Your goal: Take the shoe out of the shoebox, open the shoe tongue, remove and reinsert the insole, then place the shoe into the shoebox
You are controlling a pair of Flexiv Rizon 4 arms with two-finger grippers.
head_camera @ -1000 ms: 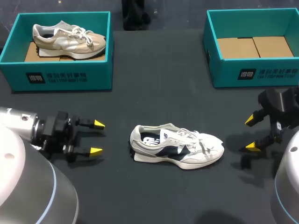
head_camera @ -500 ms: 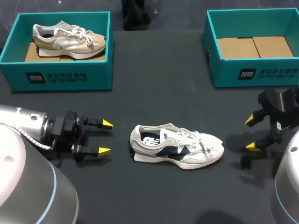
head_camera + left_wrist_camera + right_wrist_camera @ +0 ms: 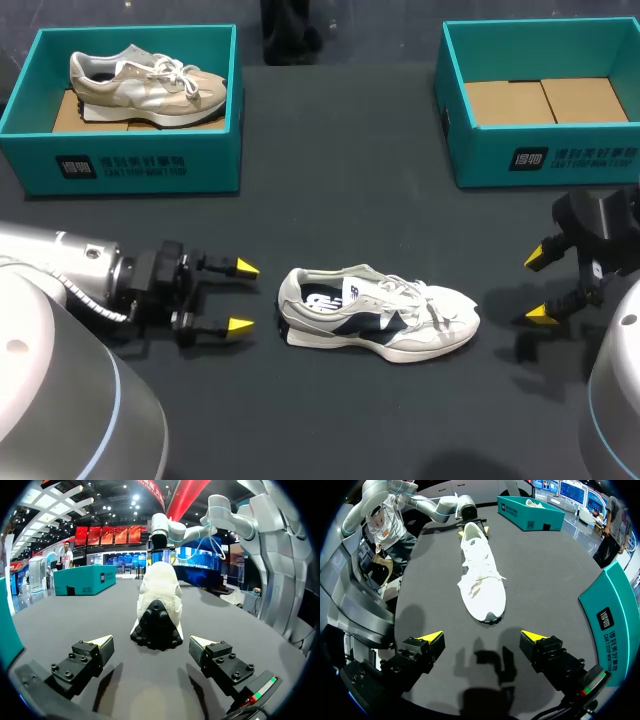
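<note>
Left claw (image 3: 243, 297) wide open, holding nothing, low over tabletop (image 3: 340, 130), just beside shoe (image 3: 380, 315) heel. Right claw (image 3: 539, 287) wide open, holding nothing, near toe. Shoe white, navy side panels, white laces, standing on sole between claws, well apart from far-right teal shoebox (image 3: 545, 155).

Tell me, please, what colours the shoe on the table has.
The shoe is white with navy panels; the head view shows it best.

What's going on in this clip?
A white shoe stands on the table, out of any box and untouched. The left gripper, open, has advanced toward its heel without reaching it. The right gripper hangs open beyond the toe. A beige shoe lies in the left shoebox.
</note>
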